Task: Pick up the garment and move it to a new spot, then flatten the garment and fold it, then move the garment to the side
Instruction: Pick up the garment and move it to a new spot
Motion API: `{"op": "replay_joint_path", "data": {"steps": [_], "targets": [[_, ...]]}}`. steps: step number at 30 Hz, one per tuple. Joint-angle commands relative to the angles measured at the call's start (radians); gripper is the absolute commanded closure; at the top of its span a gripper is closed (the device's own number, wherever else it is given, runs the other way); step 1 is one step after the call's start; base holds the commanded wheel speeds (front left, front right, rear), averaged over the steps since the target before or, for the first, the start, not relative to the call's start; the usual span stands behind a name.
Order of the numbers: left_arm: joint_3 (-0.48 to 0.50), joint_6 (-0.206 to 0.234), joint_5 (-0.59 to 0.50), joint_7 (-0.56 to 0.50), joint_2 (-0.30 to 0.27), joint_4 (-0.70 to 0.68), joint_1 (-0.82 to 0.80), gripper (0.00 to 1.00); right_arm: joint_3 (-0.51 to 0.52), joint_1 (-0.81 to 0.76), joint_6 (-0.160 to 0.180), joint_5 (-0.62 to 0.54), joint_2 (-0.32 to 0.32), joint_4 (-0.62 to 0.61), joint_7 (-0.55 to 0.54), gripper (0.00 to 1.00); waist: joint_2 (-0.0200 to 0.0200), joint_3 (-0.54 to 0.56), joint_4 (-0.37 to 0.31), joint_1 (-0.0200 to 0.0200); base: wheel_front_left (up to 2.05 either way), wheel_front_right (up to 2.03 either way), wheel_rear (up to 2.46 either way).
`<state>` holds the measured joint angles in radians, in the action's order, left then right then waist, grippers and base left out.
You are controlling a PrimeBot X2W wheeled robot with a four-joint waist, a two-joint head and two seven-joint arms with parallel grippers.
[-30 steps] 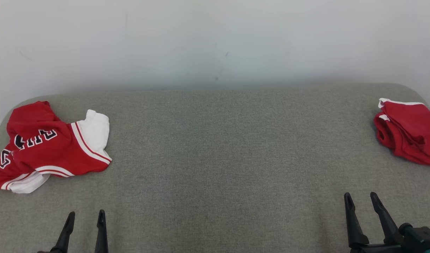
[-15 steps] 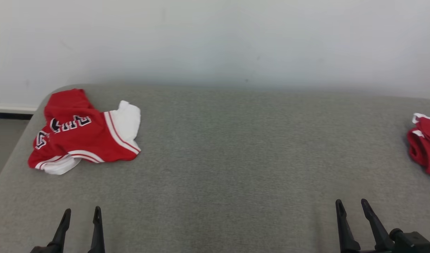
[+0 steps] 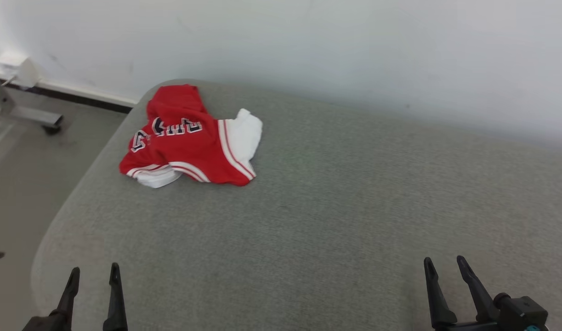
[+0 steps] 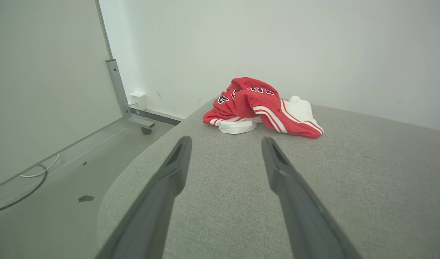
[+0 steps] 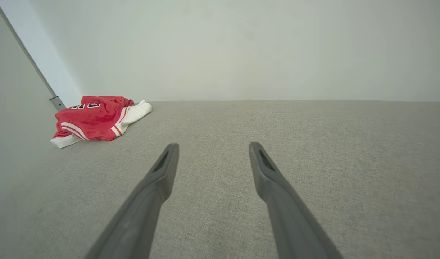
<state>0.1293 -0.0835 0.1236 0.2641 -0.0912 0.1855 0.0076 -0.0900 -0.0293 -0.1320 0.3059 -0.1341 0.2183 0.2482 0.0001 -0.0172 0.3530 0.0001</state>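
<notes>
The red and white jersey garment point(image 3: 189, 138) lies crumpled in a low heap near the far left corner of the grey fabric-covered table point(image 3: 336, 220), close to the rounded edge and just short of the white wall point(image 3: 308, 46). Black-and-white lettering faces up and a white sleeve or panel is bunched at its right side. The left gripper point(image 3: 94, 271) hovers over the near left corner with its fingers spread and nothing between them. The right gripper point(image 3: 445, 262) is likewise released and empty over the near right part of the table, well apart from the cloth. The step in hand appears to be the first pick-up, and it has not begun. The left arm looks best placed for it, since the heap sits almost straight ahead between its fingers in the left wrist view. A good grasp would come down on a raised fold of the red body rather than the loose white piece, pinching through to the table so that several layers are caught. The lift should be high enough for the hem to clear the surface before carrying the garment toward the open middle, where there is room for flattening. Because the heap is near the edge, dragging it leftward risks it sliding to the floor point(image 3: 28, 174).
</notes>
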Motion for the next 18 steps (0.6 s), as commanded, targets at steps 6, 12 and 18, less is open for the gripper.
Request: {"op": "replay_joint_path", "data": {"steps": [6,12,18], "targets": [[0.011,0.017,0.014,0.0,-0.002,-0.001,0.008,0.0,-0.02,0.016,0.002,-0.006,-0.003,0.012,0.007,0.0,-0.0001,-0.022,0.129,-0.0001,0.0,0.0,0.0],[0.016,0.022,0.023,0.0,-0.003,0.0,0.02,0.0,-0.031,0.023,0.002,-0.004,-0.005,0.021,0.007,0.0,-0.0001,-0.019,0.166,-0.0001,0.0,0.0,0.0],[0.022,0.028,0.028,0.0,0.002,0.0,0.018,0.0,-0.042,0.034,0.002,-0.006,-0.013,0.023,0.004,0.0,-0.0001,-0.026,0.172,-0.0001,0.0,0.0,0.0]]}}
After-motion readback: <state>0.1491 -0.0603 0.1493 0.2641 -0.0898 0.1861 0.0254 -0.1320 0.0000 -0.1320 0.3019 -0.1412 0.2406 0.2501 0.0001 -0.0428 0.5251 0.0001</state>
